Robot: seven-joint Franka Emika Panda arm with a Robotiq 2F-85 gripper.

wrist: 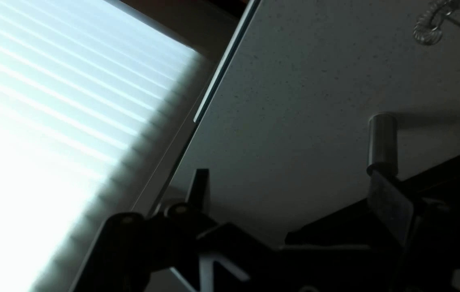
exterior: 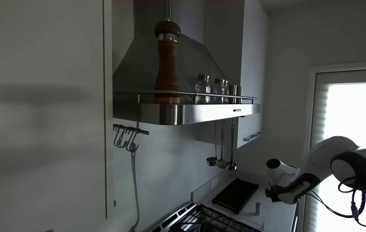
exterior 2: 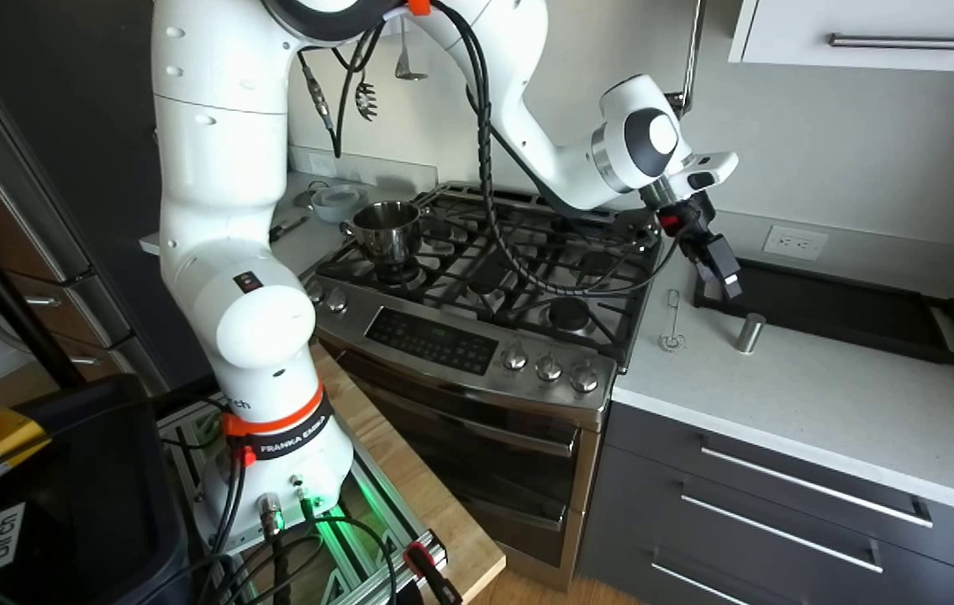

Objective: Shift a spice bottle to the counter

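Observation:
A silver cylindrical spice bottle stands upright on the pale counter [exterior 2: 846,395], in an exterior view [exterior 2: 750,333]. It also shows in an exterior view [exterior: 258,208] and in the wrist view [wrist: 383,142]. More spice bottles stand on the hood's railed ledge: clear glass jars [exterior: 203,89] and slim silver cylinders [exterior: 232,93]. My gripper [wrist: 288,182] is open with nothing between its fingers. In the wrist view its right fingertip overlaps the silver bottle's near end, but the bottle is not between the fingers. In an exterior view the gripper [exterior 2: 720,265] hangs above the counter, apart from the bottle.
A black tray [exterior 2: 846,311] lies on the counter by the wall. A small whisk [exterior 2: 672,323] lies near the stove [exterior 2: 485,286], which bears a steel pot [exterior 2: 387,231]. A tall wooden pepper mill [exterior: 167,64] stands on the hood ledge [exterior: 215,112]. Ladles [exterior: 231,164] hang below.

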